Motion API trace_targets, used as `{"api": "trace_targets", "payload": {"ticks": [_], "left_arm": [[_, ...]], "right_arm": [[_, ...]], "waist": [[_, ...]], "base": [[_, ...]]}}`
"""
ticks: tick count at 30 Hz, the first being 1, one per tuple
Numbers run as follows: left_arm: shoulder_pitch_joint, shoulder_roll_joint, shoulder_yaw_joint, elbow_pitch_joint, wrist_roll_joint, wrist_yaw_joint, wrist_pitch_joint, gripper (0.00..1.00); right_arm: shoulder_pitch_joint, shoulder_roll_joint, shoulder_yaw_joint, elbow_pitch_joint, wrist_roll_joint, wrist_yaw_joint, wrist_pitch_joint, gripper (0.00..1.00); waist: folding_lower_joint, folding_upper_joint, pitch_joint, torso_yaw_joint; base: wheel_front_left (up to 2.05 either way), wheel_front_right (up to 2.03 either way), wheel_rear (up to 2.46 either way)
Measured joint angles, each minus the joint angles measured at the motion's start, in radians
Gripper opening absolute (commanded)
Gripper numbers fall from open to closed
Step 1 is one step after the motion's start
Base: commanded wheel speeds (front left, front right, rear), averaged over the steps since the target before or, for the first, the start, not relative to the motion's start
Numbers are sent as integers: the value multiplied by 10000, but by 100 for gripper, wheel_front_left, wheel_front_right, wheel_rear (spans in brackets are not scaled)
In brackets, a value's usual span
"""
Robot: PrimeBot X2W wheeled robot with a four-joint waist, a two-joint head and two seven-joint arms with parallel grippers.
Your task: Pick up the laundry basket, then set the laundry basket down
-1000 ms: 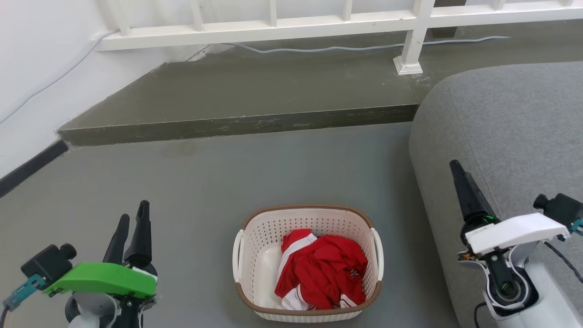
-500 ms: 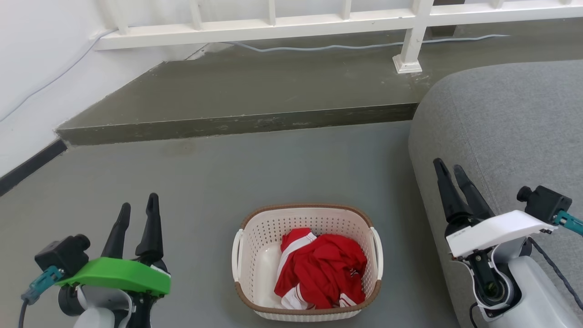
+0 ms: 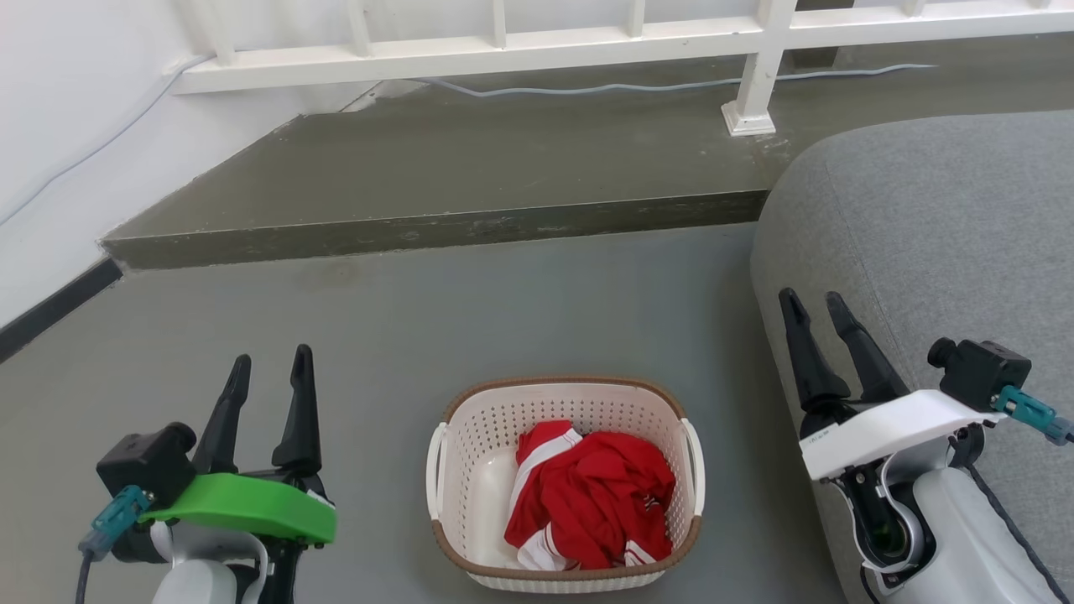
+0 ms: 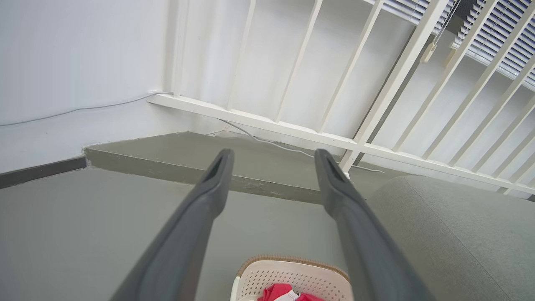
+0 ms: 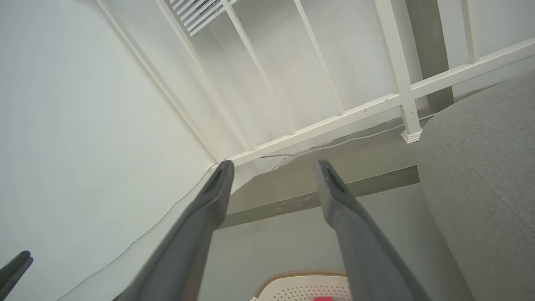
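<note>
The laundry basket (image 3: 470, 453) stands on the grey floor at the bottom centre of the head view. It is cream-white and perforated, with a brown woven rim, two white side handles and red-and-white clothes (image 3: 591, 499) inside. Its far rim also peeks in at the bottom of the left wrist view (image 4: 292, 261) and the right wrist view (image 5: 301, 276). My left gripper (image 3: 273, 365) is open, left of the basket and apart from it. My right gripper (image 3: 810, 302) is open too, to the basket's right, in front of the sofa. Both hold nothing.
A grey sofa (image 3: 940, 235) fills the right side, close to the basket. A raised concrete step (image 3: 436, 226) runs across the floor beyond, with a white railing (image 3: 587, 42) and a cable behind it. A white wall (image 3: 67, 126) bounds the left.
Both arms have come inward and forward towards the basket. The right gripper's fingers, seen as one a second ago, now stand visibly apart. The basket has not moved.
</note>
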Motion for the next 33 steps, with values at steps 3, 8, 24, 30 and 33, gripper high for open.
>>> {"api": "trace_targets", "payload": {"ticks": [3, 8, 24, 30, 33], "left_arm": [[0, -19, -2, -90, 349, 0, -113, 100], [0, -31, -12, -169, 1003, 0, -293, 100], [0, -77, 25, -307, 1875, -29, -522, 100], [-2, -94, 67, -307, 1894, -92, -522, 100], [-6, -98, 77, -305, 1933, -102, -522, 100]], "right_arm": [[2, 0, -13, -10, -374, -6, -105, 100], [4, 31, -40, -63, -1051, -77, -270, 100], [8, 280, -416, -190, -2224, -136, -508, 100], [11, 397, -525, -188, -2322, -115, -522, 100], [12, 437, -560, -186, -2389, -58, -523, 100]], "waist": [[0, 0, 5, -2], [0, 0, 46, -18], [0, 0, 188, -28], [0, 0, 235, -13], [-1, 0, 258, -4]], "base": [[0, 0, 0], [0, 0, 0], [0, 0, 0], [0, 0, 0], [0, 0, 0]]}}
